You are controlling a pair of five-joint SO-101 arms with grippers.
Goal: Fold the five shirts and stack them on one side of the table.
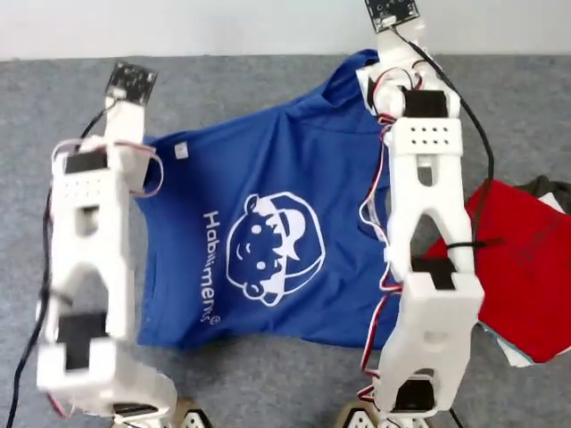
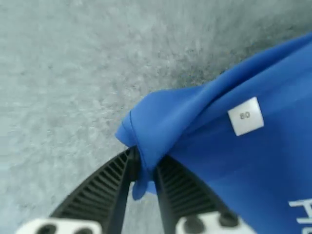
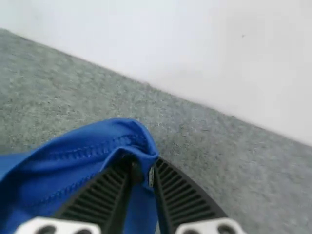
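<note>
Blue shirt [image 1: 268,241] lies spread mid-table, print up. Left gripper [image 2: 144,165] pinches a corner near the size tag [image 2: 245,116]; right gripper [image 3: 142,170] pinches a stitched hem. Likely best: lift both evenly, cloth taut, fold across. Red shirt [image 1: 526,259] sits beside.

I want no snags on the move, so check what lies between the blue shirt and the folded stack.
Nothing loose shows between them. The left claw and right claw both pinch the blue shirt; the right arm itself stands over the gap to the folded red shirt.
</note>
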